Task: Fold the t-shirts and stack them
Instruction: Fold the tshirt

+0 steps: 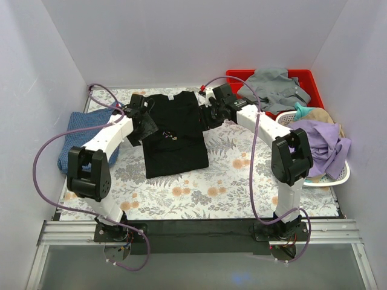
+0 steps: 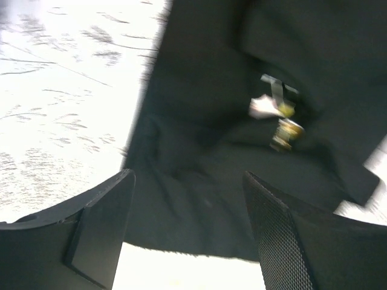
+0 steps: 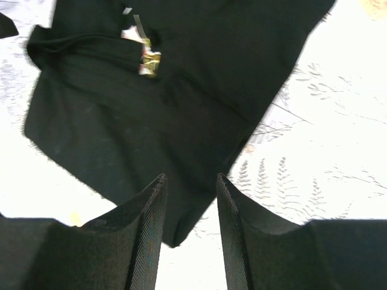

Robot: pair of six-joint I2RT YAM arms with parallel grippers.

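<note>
The mottled blue t-shirt (image 1: 75,130) is lying at the left edge of the floral table (image 1: 242,181), partly under the left arm. The black t-shirt (image 1: 175,136) is lying folded mid-table. The left gripper (image 2: 187,205) is hovering over its left side, jaws apart, gripping nothing. The right gripper (image 3: 190,199) is hovering over its right side, jaws likewise parted and empty.

Black t-shirt (image 1: 175,145) — matt, soft cloth. Desk (image 1: 242,187) cover: printed floral fabric. Right end effector (image 3: 190,181) pads (image 3: 150,235) — finely ribbed, matt black.
</note>
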